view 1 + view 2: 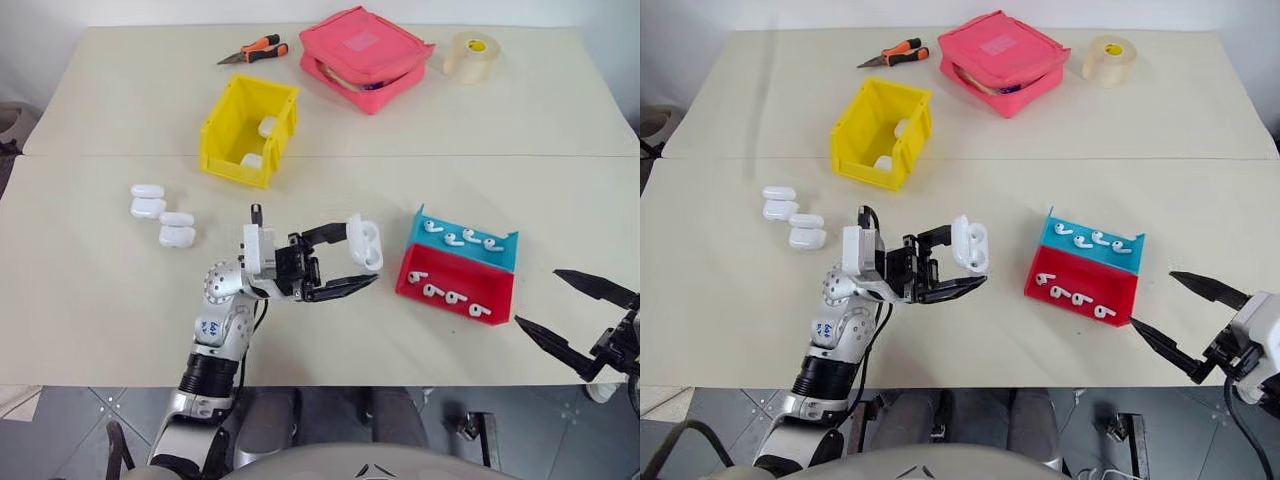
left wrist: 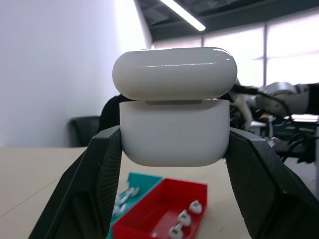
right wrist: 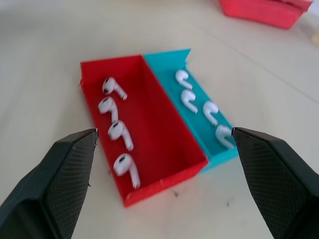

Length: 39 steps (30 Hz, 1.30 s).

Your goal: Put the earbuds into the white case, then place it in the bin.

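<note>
Between the two black fingers of my left gripper sits the white case, pinched at its lower body with the lid swung wide open; the fingers are closed hard on it and the case rides above the table, not touching it. Just beyond the case, toward my right side, lie the red tray and the blue tray, touching along one long edge; four earbuds lie in the red one and four more in the blue. Past those trays my right gripper hangs near the table's near edge with its fingers spread wide and nothing between them, pointing back toward the trays. On the other side of my left gripper, two spare cases lie open on the table; farther out from it stands the bin, with two white cases inside; beyond the bin lie the pliers, the pink pouch and the tape roll.
</note>
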Motion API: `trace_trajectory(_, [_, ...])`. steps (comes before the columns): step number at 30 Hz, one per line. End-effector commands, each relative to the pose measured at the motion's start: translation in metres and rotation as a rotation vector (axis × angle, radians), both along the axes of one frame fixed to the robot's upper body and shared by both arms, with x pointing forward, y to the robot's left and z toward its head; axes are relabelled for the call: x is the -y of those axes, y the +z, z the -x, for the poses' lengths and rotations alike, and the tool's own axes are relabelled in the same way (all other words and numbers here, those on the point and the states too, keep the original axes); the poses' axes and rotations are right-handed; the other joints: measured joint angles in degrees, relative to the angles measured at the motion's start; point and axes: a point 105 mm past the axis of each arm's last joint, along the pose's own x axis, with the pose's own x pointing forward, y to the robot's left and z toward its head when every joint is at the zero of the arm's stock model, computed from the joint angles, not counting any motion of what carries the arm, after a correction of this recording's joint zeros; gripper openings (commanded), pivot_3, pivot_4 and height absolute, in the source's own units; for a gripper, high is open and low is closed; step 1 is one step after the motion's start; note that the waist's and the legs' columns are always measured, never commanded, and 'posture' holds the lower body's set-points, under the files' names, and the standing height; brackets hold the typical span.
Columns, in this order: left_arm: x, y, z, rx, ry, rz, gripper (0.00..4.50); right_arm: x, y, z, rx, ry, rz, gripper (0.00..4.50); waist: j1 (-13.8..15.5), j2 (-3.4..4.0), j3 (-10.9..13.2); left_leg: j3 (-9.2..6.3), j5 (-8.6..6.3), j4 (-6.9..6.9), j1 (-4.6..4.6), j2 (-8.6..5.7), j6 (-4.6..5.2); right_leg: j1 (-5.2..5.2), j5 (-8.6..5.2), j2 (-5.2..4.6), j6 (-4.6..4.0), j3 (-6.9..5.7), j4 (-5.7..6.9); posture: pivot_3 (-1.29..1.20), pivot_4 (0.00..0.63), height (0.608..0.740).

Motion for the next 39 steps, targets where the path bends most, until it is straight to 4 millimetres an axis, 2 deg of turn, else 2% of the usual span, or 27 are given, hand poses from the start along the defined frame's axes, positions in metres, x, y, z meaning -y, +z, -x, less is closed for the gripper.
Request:
trace_trajectory(1, [0.002,0.010,0.001,0.032,-0.025,0.051,2.76,-0.015,0.010,-0.012,-0.072,0.018,0.041,4.50,-0.1,0.00,0.0,-0.06,0.00,0.02,0.00,0.00,0.00,0.00,0.00,-0.01,0.00,0.02,0.00,0.00,0.150,0.740])
trace_trajectory(6, [0.003,0.004,0.004,0.033,-0.027,0.023,2.76,-0.044,0.008,-0.021,-0.297,0.079,0.108,4.50,0.3,0.01,0.0,-0.27,0.00,0.02,-0.03,-0.01,0.01,-0.01,0.00,-0.03,-0.01,-0.03,-0.03,0.00,0.150,0.740])
trace_trajectory(8, [0.002,0.000,0.007,0.034,-0.026,0.006,2.76,-0.049,0.002,-0.022,-0.400,0.085,0.160,4.50,0.3,0.01,0.0,-0.30,-0.01,0.03,-0.04,-0.03,0.02,-0.02,0.01,-0.07,-0.01,-0.01,-0.04,0.00,0.150,0.740])
trace_trajectory(13, [0.003,-0.002,0.009,0.024,-0.008,-0.002,2.76,-0.049,-0.005,-0.029,-0.494,0.078,0.312,4.50,1.1,-0.04,0.0,-0.34,-0.05,0.08,-0.13,-0.09,0.09,-0.02,0.01,-0.11,-0.01,-0.08,-0.13,0.00,0.150,0.740])
trace_trajectory(19, [0.005,-0.001,0.010,0.016,0.013,0.003,2.76,-0.043,-0.016,-0.037,-0.517,0.090,0.463,4.50,1.4,-0.03,0.0,-0.28,-0.05,0.11,-0.15,-0.09,0.09,-0.02,0.02,-0.10,0.00,-0.10,-0.13,0.00,0.150,0.740])
trace_trajectory(25, [0.005,0.000,0.011,0.007,0.023,0.005,2.76,-0.043,-0.023,-0.042,-0.532,0.105,0.503,4.50,1.3,-0.04,0.0,-0.27,-0.05,0.11,-0.17,-0.08,0.09,-0.05,0.03,-0.10,0.01,-0.10,-0.13,0.00,0.150,0.740])
trace_trajectory(32, [0.004,0.002,0.011,0.001,0.027,0.008,2.76,-0.042,-0.029,-0.042,-0.541,0.101,0.513,2.30,1.3,-0.04,0.0,-0.26,-0.05,0.12,-0.18,-0.08,0.08,-0.06,0.03,-0.10,0.02,-0.11,-0.13,0.00,0.150,0.740])
trace_trajectory(39, [0.004,0.003,0.011,-0.002,0.022,0.007,2.76,-0.043,-0.032,-0.042,-0.538,0.102,0.520,2.30,1.3,-0.03,0.0,-0.26,-0.05,0.12,-0.18,-0.08,0.08,-0.06,0.03,-0.10,0.01,-0.11,-0.13,0.00,0.150,0.740])
